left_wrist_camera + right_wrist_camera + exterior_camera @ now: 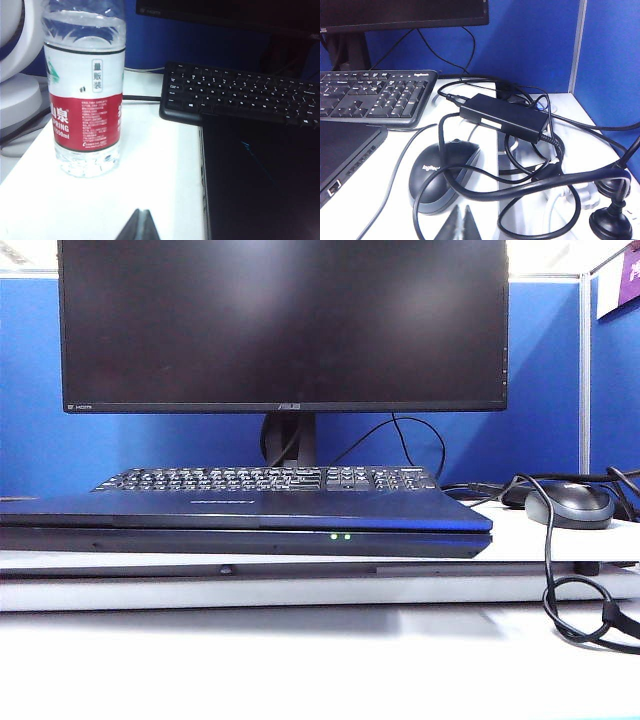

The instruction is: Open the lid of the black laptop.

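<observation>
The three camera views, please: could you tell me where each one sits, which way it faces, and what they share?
Exterior view: low at the desk's front, facing the closed black laptop and monitor; no robot part shows.
Left wrist view: left of the laptop, facing a water bottle; the left gripper tips show, seemingly together.
Right wrist view: right of it, over the mouse; right gripper likewise.
All three share the keyboard.

left end effector (138,226): dark pointed fingertips | right end effector (461,224): dark grey pointed fingertips
</observation>
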You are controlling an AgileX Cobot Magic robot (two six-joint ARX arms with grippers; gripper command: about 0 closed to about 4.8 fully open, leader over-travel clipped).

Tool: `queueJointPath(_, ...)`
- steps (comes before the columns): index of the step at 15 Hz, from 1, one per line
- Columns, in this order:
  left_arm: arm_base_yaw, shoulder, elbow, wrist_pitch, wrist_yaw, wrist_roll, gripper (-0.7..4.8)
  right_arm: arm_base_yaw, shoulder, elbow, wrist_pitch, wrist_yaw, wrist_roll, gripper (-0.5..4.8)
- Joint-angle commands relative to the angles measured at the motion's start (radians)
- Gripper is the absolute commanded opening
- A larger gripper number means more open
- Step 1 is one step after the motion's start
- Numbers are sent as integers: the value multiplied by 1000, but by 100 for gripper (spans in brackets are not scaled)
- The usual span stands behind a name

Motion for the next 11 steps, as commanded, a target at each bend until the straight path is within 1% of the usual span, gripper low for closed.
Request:
queueJointPath(1, 0, -2, 0, 7, -2, 2, -3, 0, -2, -2, 14, 1, 0, -1)
queueJointPath(4, 0, -2, 0, 10, -4, 4, -3, 0, -2, -2, 14, 1, 0, -1)
queueJointPath(5, 0, -2, 0, 16, -4, 18, -3, 0, -2, -2, 13, 2, -1, -1)
queueJointPath(7, 0, -2, 0, 21, -4, 70, -3, 0, -2, -2, 13, 6, -66, -1)
queueJointPath(8, 0, -2, 0, 21, 0, 61, -3, 0, -2, -2, 16, 4, -68, -1)
queueJointPath(9, 0, -2, 0, 23, 41, 11, -3, 0, -2, -2, 23, -3, -58, -1)
queueJointPath(10, 0, -2, 0, 30, 123, -52, -3, 0, -2, -2, 32, -22, -22, -1)
queueJointPath(11, 0, -2, 0, 53, 190, -122, -3, 0, -2, -2, 55, -56, 42, -1)
